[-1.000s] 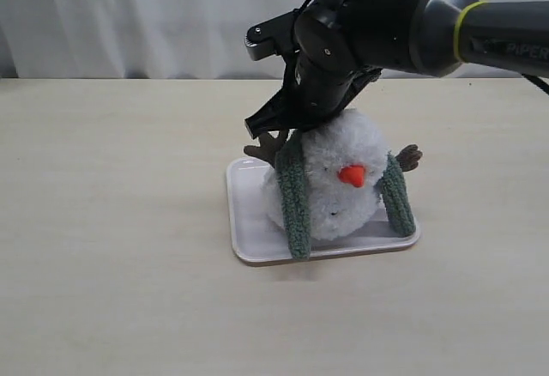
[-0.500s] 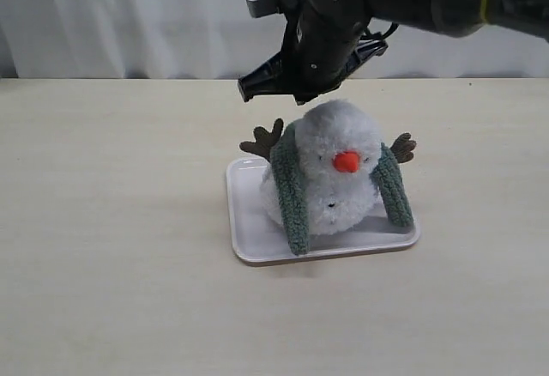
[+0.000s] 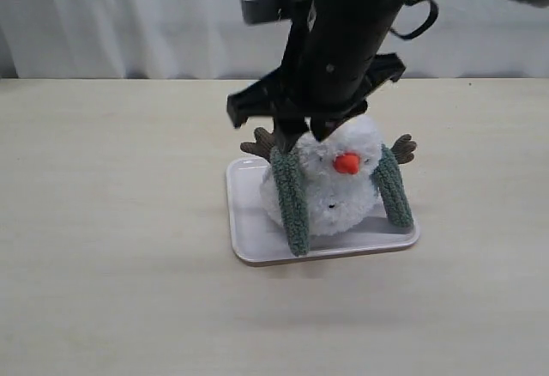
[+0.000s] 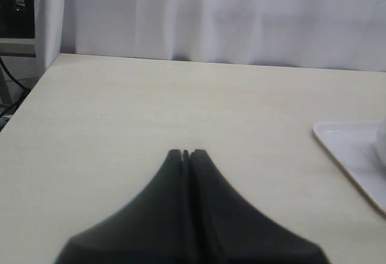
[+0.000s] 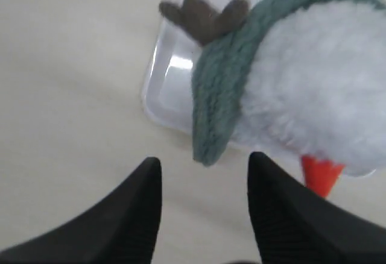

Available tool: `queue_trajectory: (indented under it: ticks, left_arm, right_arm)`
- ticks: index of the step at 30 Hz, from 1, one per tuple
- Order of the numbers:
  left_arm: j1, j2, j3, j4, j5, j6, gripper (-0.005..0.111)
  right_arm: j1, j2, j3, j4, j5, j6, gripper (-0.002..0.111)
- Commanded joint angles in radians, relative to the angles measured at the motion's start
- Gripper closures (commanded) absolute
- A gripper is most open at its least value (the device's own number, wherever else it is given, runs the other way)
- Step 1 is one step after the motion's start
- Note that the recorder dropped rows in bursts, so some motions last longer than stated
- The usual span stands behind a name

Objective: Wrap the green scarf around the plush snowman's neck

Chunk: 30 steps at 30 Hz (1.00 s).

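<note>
Table [image 3: 111, 221]: pale wood-look top that carries everything else.
Right arm [image 3: 343, 41]: black, reaching in from above; it covers the top of the snowman's head in the exterior view.
Tray [image 3: 247, 213]: white, shallow, with rounded corners, its long side running across the exterior view.
Snowman [image 3: 339, 191]: sits on the tray, upright, with its face toward the exterior camera.
Scarf [image 3: 292, 200]: draped over the snowman, with its long axis running up one side, behind the head and down the other. Both ends hang down the front, apart and uncrossed. The end on the view's left reaches the tray's front rim, and the other end [image 3: 395, 187] stops higher.
Neck: lost in the fluff, so the crease cannot be made out. The scarf's middle is hidden behind the head and the arm.
Right gripper [image 5: 205, 161]: jaws spread and empty, just above the snowman's head and the left-hanging scarf end.
Left gripper [image 4: 187, 154]: jaws pressed together with nothing between them, high over bare table, well away from the tray.
Twig arms [image 3: 257, 146]: brown, sticking out to each side.
Nose [image 3: 346, 163]: orange, pointing at the exterior camera.
</note>
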Motion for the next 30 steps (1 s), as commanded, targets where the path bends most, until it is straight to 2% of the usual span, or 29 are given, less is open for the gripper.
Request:
queue_trajectory:
  ticks: [1,6,9,15,26,30]
  left_arm:
    - [-0.008,-0.003,0.003,-0.002,-0.005,0.000,0.107]
    - [-0.008,-0.003,0.003,-0.002,-0.005,0.000,0.107]
    - [-0.008,-0.003,0.003,-0.002,-0.005,0.000,0.107]
    - [-0.008,-0.003,0.003,-0.002,-0.005,0.000,0.107]
    - [-0.008,-0.003,0.003,-0.002,-0.005,0.000,0.107]
    - [-0.008,-0.003,0.003,-0.002,-0.005,0.000,0.107]
  right_arm:
    - [0.110,-0.008,0.129,-0.086,-0.028,0.118,0.061]
    - [0.187,-0.008,0.277,-0.268,-0.156,0.365,0.050]
    - [0.194,-0.008,0.367,-0.343,-0.242,0.479,0.050]
    - [0.194,0.002,0.509,-0.395,-0.551,0.570,0.050]
    - [0.194,0.103,0.524,-0.594,-0.501,0.778,0.050]
    - [0.194,0.136,0.524,-0.653,-0.530,0.830,0.055]
